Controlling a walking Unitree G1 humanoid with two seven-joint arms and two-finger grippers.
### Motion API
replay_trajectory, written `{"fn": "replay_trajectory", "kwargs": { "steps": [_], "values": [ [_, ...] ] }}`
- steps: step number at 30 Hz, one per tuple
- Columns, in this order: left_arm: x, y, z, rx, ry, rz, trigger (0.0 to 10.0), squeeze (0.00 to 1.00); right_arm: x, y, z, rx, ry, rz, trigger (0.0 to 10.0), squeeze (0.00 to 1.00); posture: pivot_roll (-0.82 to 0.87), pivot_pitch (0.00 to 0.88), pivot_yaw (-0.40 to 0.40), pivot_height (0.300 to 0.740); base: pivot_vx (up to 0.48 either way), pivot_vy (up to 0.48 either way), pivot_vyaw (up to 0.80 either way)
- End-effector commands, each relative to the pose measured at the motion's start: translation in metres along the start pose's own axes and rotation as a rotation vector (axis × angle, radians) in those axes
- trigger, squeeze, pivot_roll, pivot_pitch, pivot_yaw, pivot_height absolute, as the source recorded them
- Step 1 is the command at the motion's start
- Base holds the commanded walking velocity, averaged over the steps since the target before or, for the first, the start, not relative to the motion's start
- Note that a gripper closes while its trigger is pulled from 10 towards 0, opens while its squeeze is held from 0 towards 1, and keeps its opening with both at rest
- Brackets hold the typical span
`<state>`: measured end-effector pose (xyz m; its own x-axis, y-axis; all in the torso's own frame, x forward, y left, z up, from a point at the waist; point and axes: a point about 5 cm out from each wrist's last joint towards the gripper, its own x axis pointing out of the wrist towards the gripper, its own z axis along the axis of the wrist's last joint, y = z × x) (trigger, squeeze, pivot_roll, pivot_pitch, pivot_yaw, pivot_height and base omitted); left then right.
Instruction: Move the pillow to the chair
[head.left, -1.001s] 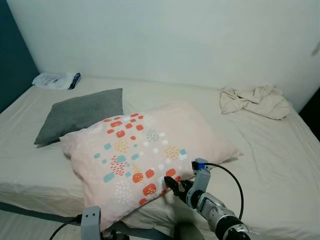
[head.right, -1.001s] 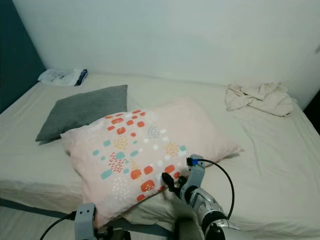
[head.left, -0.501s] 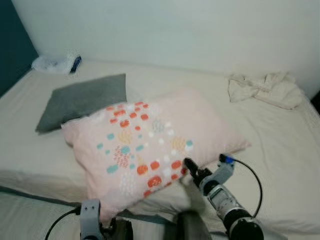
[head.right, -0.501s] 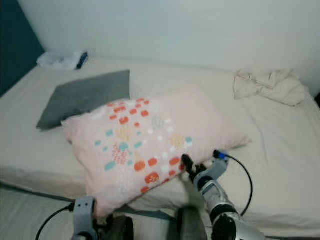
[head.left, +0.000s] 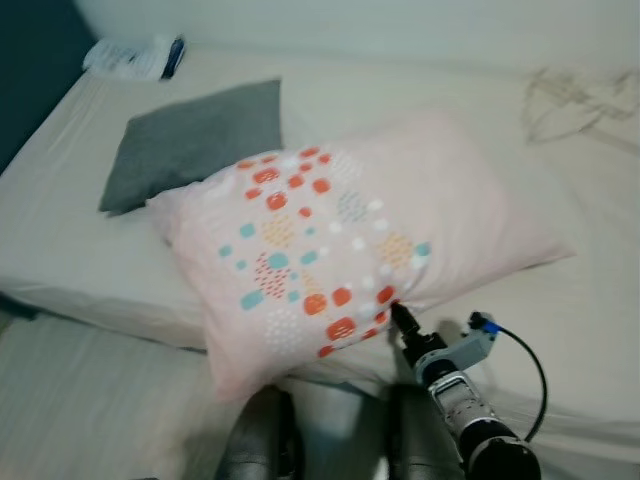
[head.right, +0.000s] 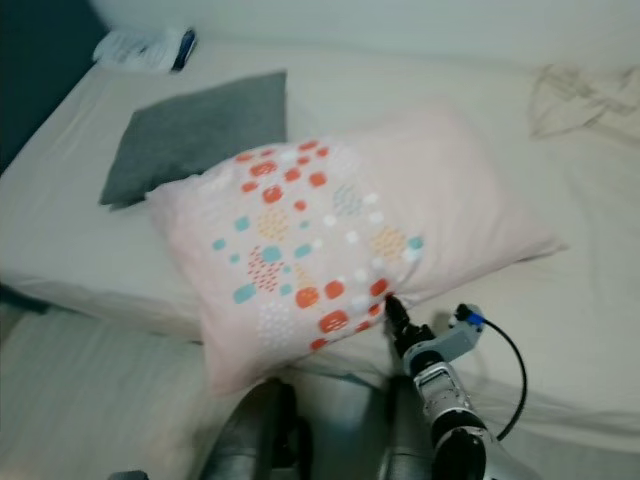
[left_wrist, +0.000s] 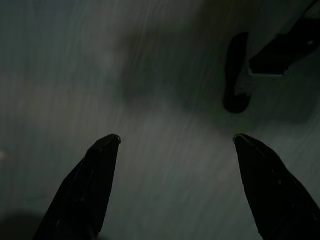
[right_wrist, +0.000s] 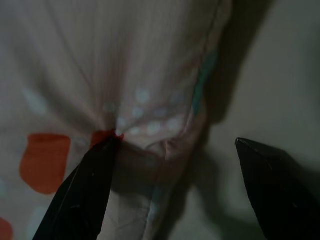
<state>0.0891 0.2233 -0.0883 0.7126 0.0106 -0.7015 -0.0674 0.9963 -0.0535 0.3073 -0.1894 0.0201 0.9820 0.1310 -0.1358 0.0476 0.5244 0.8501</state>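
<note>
A pale pink pillow (head.left: 360, 230) with orange, teal and white dots lies across the bed (head.left: 60, 250), its near corner hanging over the bed's front edge. My right gripper (head.left: 400, 315) reaches up to the pillow's near edge. In the right wrist view this gripper (right_wrist: 177, 140) is open; one fingertip (right_wrist: 107, 147) presses into the pillow's fabric (right_wrist: 100, 65) and the seam edge lies between the fingers. My left gripper (left_wrist: 176, 137) is open over a dark, blurred floor.
A grey pillow (head.left: 195, 140) lies behind the pink one at the left. A crumpled beige cloth (head.left: 585, 100) sits at the back right, a white packet (head.left: 135, 55) at the back left. My own legs (head.left: 265, 435) stand against the bed's front edge.
The camera has tilted down and come closer to the bed. My right gripper has moved down at the pillow's near edge. The left arm has dropped out of the head views.
</note>
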Motion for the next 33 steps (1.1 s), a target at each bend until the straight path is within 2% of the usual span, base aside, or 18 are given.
{"fn": "replay_trajectory", "kwargs": {
  "steps": [1,5,8,10,13,16,20,22,24,25,26,27,33],
  "values": [
    [-0.008,0.004,-0.005,0.031,0.000,-0.023,10.0,0.00,0.001,0.006,-0.004,0.050,-0.004,0.082,10.0,0.00,0.24,0.474,0.158,0.638,0.000,0.000,0.00],
    [-0.003,0.011,0.014,0.022,-0.079,-0.014,10.0,0.00,0.006,0.017,0.007,0.068,-0.057,0.187,10.0,0.00,0.24,0.483,0.155,0.638,0.000,0.000,0.00],
    [0.004,0.027,0.050,-0.055,-0.222,0.062,10.0,0.00,0.009,0.027,0.026,0.068,-0.118,0.325,10.0,0.00,0.23,0.491,0.141,0.638,0.000,0.000,0.00],
    [0.005,0.030,0.060,-0.082,-0.267,0.075,10.0,0.00,0.008,0.029,0.032,0.065,-0.139,0.355,10.0,0.00,0.23,0.493,0.137,0.638,0.000,0.000,0.00],
    [0.006,0.032,0.072,-0.100,-0.314,0.081,10.0,0.00,0.008,0.032,0.041,0.056,-0.168,0.409,10.0,0.00,0.23,0.497,0.135,0.638,0.000,0.000,0.00],
    [0.007,0.026,0.081,-0.115,-0.352,0.065,10.0,0.00,0.012,0.042,0.043,0.031,-0.155,0.466,10.0,0.00,0.22,0.502,0.124,0.638,0.000,0.000,0.00],
    [0.009,0.017,0.081,-0.103,-0.352,0.041,10.0,0.00,0.020,0.047,0.039,0.000,-0.119,0.389,10.0,0.00,0.21,0.499,0.114,0.638,0.000,0.000,0.00],
    [0.009,0.014,0.081,-0.113,-0.350,0.040,10.0,0.00,0.025,0.050,0.037,0.018,-0.114,0.352,10.0,0.00,0.21,0.500,0.108,0.638,0.000,0.000,0.00],
    [0.009,0.012,0.081,-0.114,-0.353,0.036,10.0,0.00,0.029,0.057,0.034,0.021,-0.096,0.369,10.0,0.00,0.22,0.502,0.106,0.638,0.000,0.000,0.00],
    [0.008,0.012,0.082,-0.113,-0.356,0.034,10.0,0.00,0.031,0.061,0.032,0.028,-0.084,0.384,1.1,0.00,0.22,0.502,0.106,0.638,0.000,0.000,0.00],
    [0.007,0.012,0.082,-0.111,-0.359,0.033,10.0,0.00,0.033,0.066,0.028,0.022,-0.066,0.414,0.0,0.00,0.22,0.502,0.104,0.638,0.000,0.000,0.00],
    [0.006,0.012,0.083,-0.113,-0.364,0.033,10.0,0.00,0.035,0.072,0.022,0.010,-0.037,0.443,0.0,0.00,0.22,0.501,0.104,0.638,0.000,0.000,0.00],
    [0.008,0.015,0.094,-0.123,-0.390,0.048,10.0,0.00,0.040,0.084,0.019,-0.009,-0.013,0.480,0.0,0.00,0.20,0.486,0.087,0.638,0.000,0.000,0.00]
  ]
}}
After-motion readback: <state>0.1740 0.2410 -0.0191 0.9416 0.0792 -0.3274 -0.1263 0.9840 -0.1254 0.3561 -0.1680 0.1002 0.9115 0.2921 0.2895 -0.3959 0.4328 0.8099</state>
